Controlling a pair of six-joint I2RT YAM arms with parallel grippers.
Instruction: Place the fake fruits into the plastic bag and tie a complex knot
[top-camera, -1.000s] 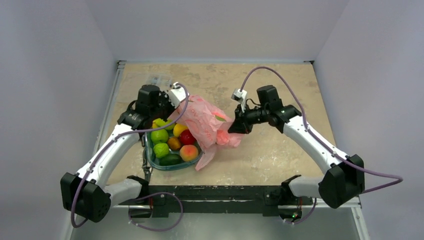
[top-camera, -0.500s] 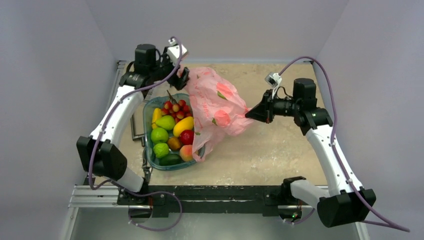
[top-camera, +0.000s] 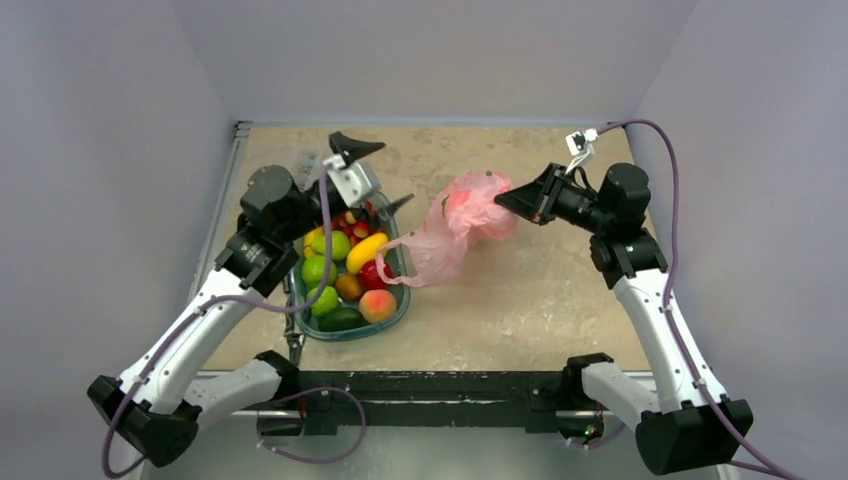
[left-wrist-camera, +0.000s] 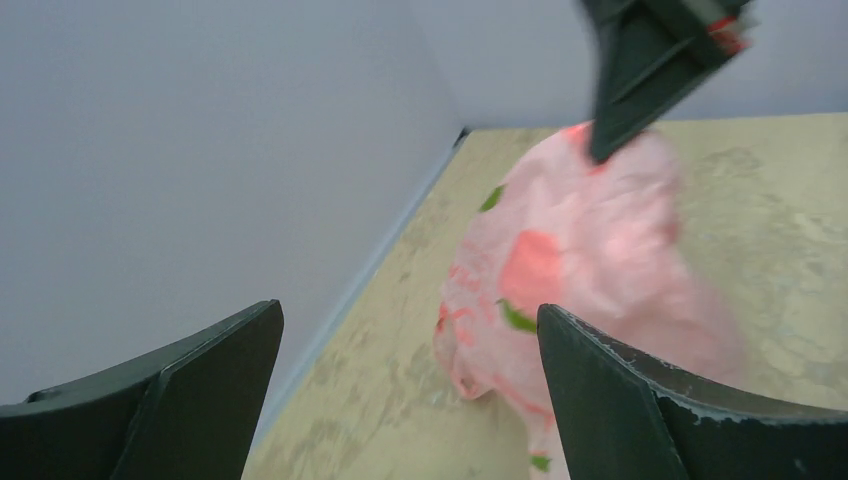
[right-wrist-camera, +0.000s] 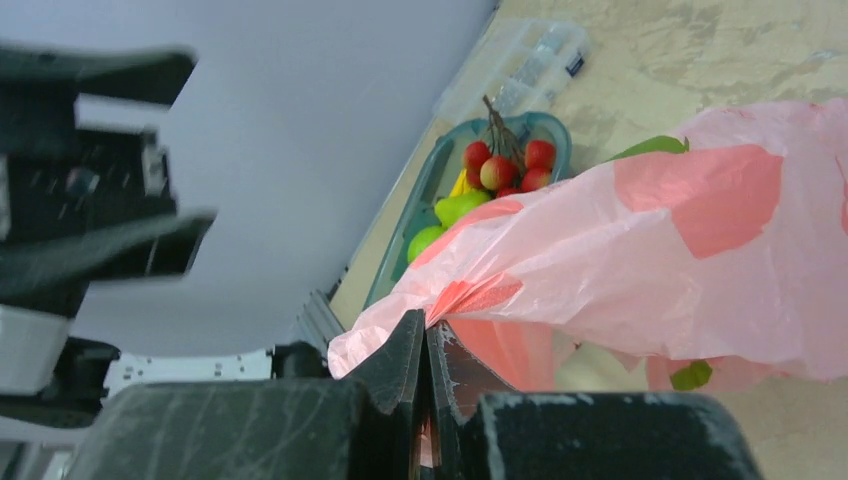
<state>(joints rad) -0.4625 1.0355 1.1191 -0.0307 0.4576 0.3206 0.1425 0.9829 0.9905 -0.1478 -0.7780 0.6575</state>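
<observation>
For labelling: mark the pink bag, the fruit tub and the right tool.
pink bag (top-camera: 462, 218): top view, bunched middle.
fruit tub (top-camera: 352, 337): top view, near rim.
right tool (top-camera: 503, 199): top view, shut tips gripping bag.

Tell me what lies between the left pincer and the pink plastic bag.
Only bare beige tabletop separates left pincer from pink plastic bag, per left wrist view.

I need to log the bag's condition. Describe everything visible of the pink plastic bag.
The plastic bag is thin, crinkled, translucent pink film with darker pink and green printed patches. It is bunched, pinched at one end by the shut right gripper; its other end trails to the rim of the teal tub. The open left gripper is clear of it. No knot shows.
</observation>
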